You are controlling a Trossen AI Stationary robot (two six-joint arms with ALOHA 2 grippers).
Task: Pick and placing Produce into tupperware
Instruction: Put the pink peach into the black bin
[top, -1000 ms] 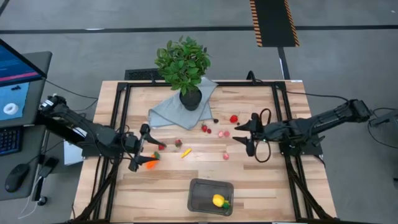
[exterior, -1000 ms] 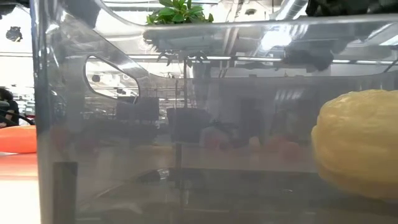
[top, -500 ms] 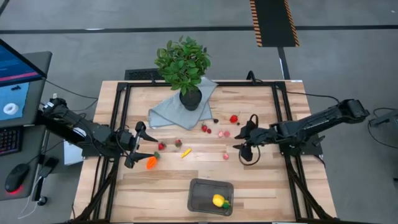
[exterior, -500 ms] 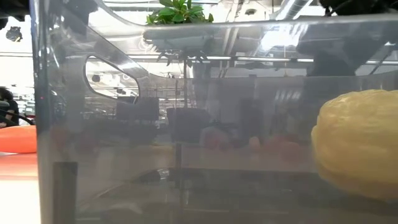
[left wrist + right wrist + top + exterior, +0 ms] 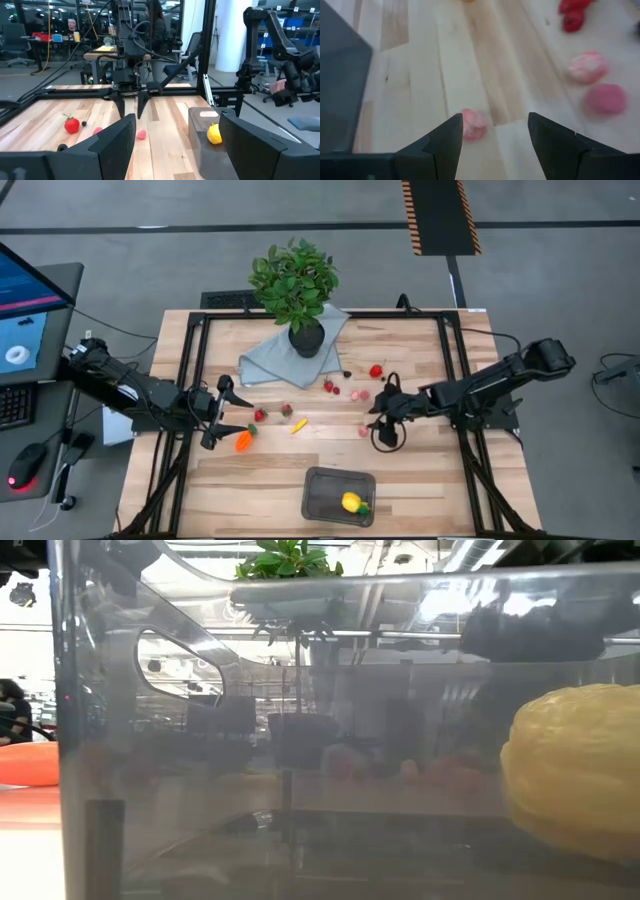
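The produce lies scattered on the wooden table: an orange carrot (image 5: 242,441), red strawberries (image 5: 376,370), a yellow piece (image 5: 298,426) and several pink pieces. The tupperware (image 5: 322,492) stands near the front edge with a yellow lemon (image 5: 350,502) inside. My right gripper (image 5: 372,420) is open and slants down over a pink piece (image 5: 472,124), which shows beside one fingertip (image 5: 451,131). My left gripper (image 5: 238,418) is open and level, just left of the carrot. It holds nothing.
A leafy plant in a black pot (image 5: 296,285) stands on a blue-grey cloth (image 5: 270,365) at the table's far side. Black frame rails (image 5: 190,380) run along both sides of the table. In the low view, the tupperware wall (image 5: 300,740) fills the picture.
My right gripper has gone down and toward the table's left, tipping its fingers downward until they stand over the pink piece. My left gripper has drawn back a little toward the table's left edge. Neither has changed its gap, and the produce has stayed where it was.
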